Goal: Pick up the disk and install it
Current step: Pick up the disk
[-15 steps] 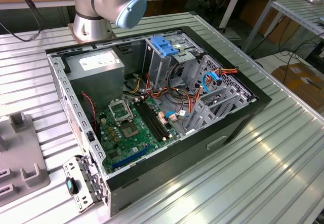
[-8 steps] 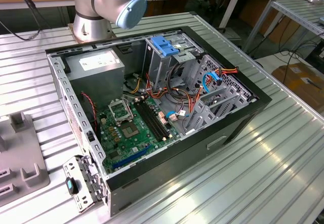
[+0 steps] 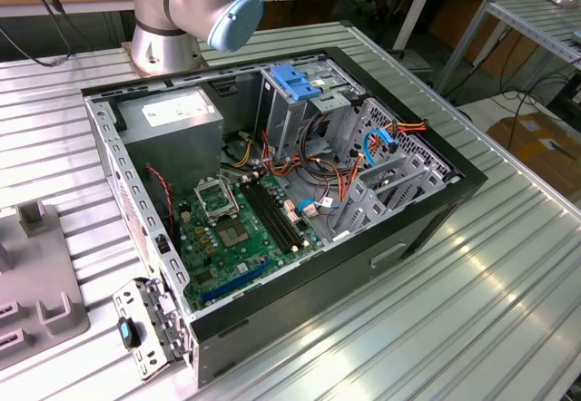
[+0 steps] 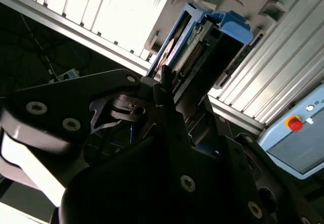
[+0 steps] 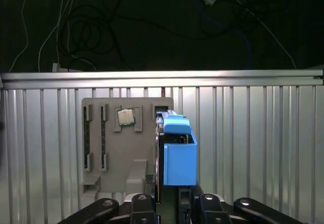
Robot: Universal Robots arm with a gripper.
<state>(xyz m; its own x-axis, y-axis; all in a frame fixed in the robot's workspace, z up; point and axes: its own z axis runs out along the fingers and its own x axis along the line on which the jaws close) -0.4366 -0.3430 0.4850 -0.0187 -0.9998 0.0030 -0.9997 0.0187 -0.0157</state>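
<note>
Pick-up step done: your fingers (image 4: 163,89) look closed on the near end of the disk (image 5: 179,155), which is held edge-on in the air above the grey fixture (image 5: 126,153) on the ribbed worktop (image 5: 253,148); the next move calls for carrying it to the computer case.

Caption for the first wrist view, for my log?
Gripper holding the blue-railed disk edge-on above the grey tray on the slatted table.
</note>
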